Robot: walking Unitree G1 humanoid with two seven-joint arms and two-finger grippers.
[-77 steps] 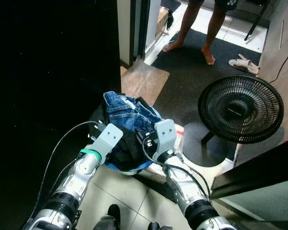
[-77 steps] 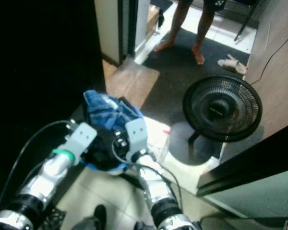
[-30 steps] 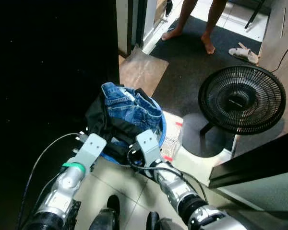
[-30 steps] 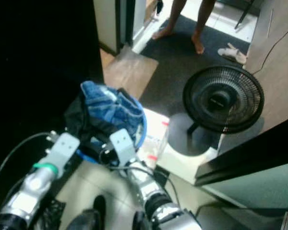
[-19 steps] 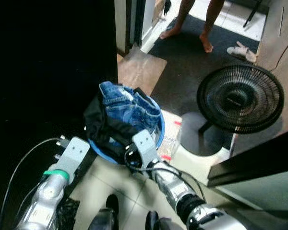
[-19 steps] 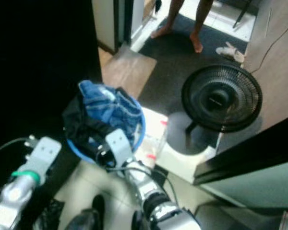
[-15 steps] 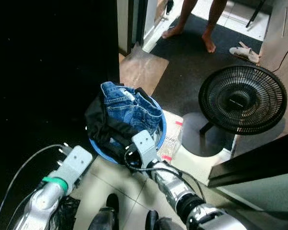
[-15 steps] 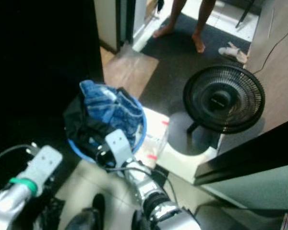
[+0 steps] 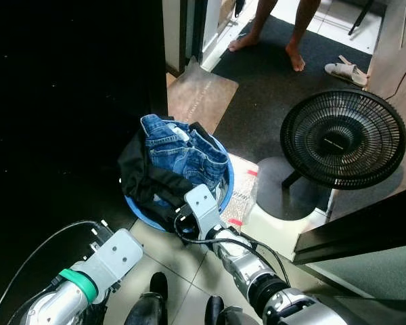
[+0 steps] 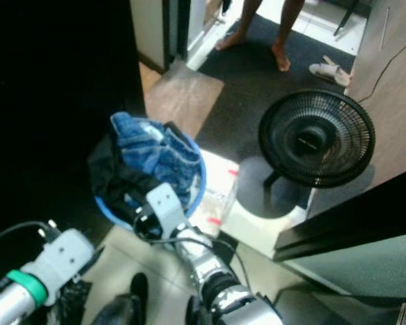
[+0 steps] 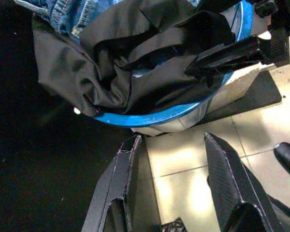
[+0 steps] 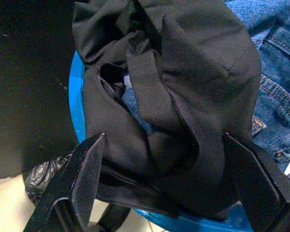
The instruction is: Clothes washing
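Observation:
A round blue basin (image 9: 224, 194) stands on the floor, heaped with blue jeans (image 9: 179, 152) and a black garment (image 9: 145, 183) that hangs over its near-left rim. My right gripper (image 12: 164, 137) is at the basin's near edge, open wide, its fingers (image 12: 87, 174) on either side of the black garment (image 12: 193, 72). The jeans (image 12: 273, 72) lie just beyond. My left gripper (image 11: 171, 139) is open and held back from the basin rim (image 11: 150, 117), above the floor tiles, with nothing between its fingers. In the left wrist view the right gripper's fingers (image 11: 232, 53) reach onto the black garment (image 11: 135, 72).
A black floor fan (image 9: 342, 139) stands to the right of the basin, beside a white block (image 9: 277, 223). A person's bare legs (image 9: 277, 34) and sandals (image 9: 348, 70) are by the doorway ahead. A brown mat (image 9: 199, 101) lies beyond the basin. The left side is dark.
My left arm has drawn back from the basin toward the lower left. The right gripper has moved down to the basin's near rim. The view has shifted slightly.

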